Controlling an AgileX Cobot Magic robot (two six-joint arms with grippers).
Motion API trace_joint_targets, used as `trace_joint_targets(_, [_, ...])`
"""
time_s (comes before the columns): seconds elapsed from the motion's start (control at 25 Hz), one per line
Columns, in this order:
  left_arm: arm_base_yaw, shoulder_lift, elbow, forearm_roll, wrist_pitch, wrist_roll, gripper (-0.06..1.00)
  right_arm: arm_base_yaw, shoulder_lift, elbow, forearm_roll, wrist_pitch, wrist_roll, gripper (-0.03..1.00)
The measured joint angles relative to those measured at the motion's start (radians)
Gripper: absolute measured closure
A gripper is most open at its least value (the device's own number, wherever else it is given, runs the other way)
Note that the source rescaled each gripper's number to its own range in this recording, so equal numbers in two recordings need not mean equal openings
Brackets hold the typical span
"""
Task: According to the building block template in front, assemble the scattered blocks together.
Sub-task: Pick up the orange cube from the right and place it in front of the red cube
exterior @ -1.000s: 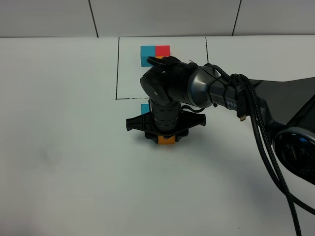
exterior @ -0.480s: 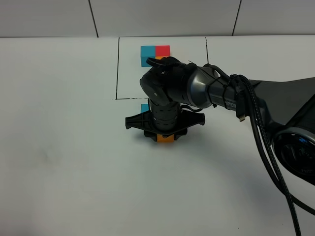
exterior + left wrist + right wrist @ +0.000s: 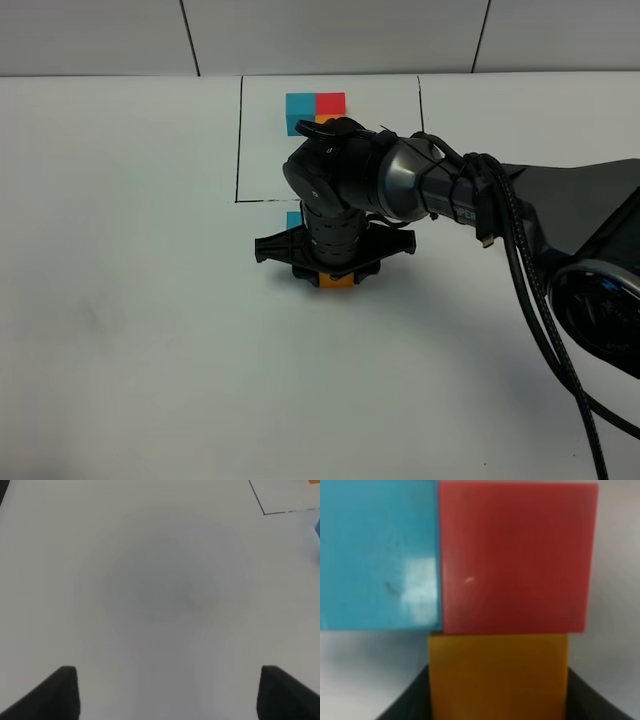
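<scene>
In the right wrist view the scattered blocks lie together: a teal-blue cube beside a red cube, and an orange cube pressed against the red one's near side. My right gripper is shut on the orange cube, one black finger on each side. From above, the right gripper covers the red cube; only the orange cube and a sliver of blue cube show. The building block template sits inside its black frame, partly behind the arm. My left gripper is open over bare table.
The right arm and its cables stretch from the right edge across the middle. The white table spreads on all sides. A corner of the black frame line shows in the left wrist view.
The right gripper with the orange cube has edged very slightly left and away. The left gripper has not changed.
</scene>
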Motion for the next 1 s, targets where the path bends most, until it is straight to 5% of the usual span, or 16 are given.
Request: trace_joint_targets(1.0, [0.000,0.000,0.000,0.000,0.000,0.001,0.28,0.001,0.016,-0.003,-0.024,-0.002,0.000,0.95])
